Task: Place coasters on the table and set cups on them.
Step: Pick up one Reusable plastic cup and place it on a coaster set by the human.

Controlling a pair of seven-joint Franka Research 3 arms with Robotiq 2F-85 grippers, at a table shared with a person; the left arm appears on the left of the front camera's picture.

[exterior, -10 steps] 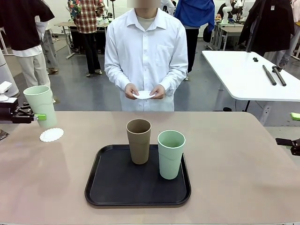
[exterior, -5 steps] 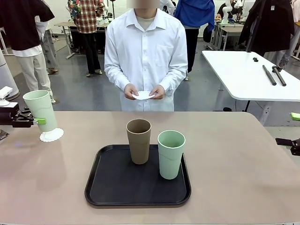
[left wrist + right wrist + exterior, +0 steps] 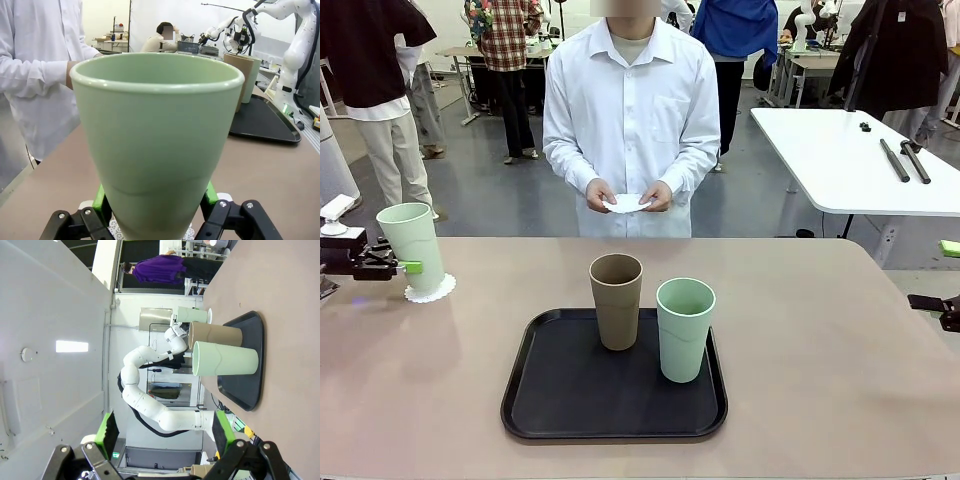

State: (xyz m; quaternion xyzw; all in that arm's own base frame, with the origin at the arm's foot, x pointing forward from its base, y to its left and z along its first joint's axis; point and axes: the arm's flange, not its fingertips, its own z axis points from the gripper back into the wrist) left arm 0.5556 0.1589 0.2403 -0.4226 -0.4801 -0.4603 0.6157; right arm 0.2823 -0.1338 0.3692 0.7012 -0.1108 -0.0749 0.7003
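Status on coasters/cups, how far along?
Done: one coaster lies on the table at far left. In hand: the left gripper is shut on a green cup, set on or just above that coaster, not released. Left: the brown cup and the second green cup stand on the tray; the person holds a white doily; the right gripper is open, holding nothing.

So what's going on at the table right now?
The left gripper is shut on a pale green cup, holding it upright over the coaster near the left edge of the table. I can't tell whether its base has touched down. The brown cup and the other green cup stand on the black tray. The person opposite holds another coaster. The right gripper is open and holds nothing.
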